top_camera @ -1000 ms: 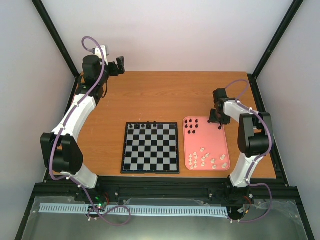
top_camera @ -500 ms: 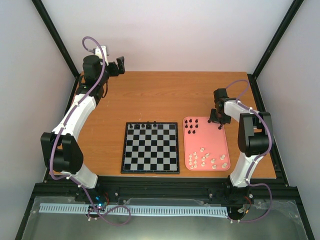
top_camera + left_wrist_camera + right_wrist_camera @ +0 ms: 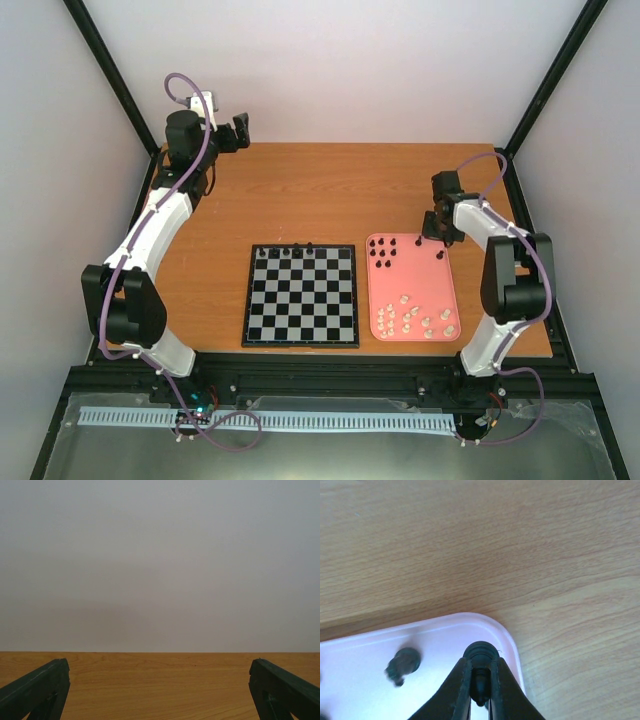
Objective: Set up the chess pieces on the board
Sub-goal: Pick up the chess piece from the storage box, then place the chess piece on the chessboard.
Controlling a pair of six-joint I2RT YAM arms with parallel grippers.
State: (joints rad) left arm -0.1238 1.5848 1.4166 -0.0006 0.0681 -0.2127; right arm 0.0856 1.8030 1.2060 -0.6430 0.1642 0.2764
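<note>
the board (image 3: 301, 296) is checked black and silvery-grey inside a thin black border. the tray (image 3: 440, 285) to its right is plain pink, with black chess pieces (image 3: 383, 252) at its far end and cream-white pieces (image 3: 412, 318) at its near end. the table (image 3: 330, 190) is orange-brown wood grain. the right gripper (image 3: 479, 672) is dark, like the black piece (image 3: 480, 652) it pinches. the arms (image 3: 150, 230) are white with black joints.

white arm links (image 3: 160, 225), black joints (image 3: 125, 305), purple cables (image 3: 206, 135), seemingly dark-green fingers (image 3: 35, 690)
</note>
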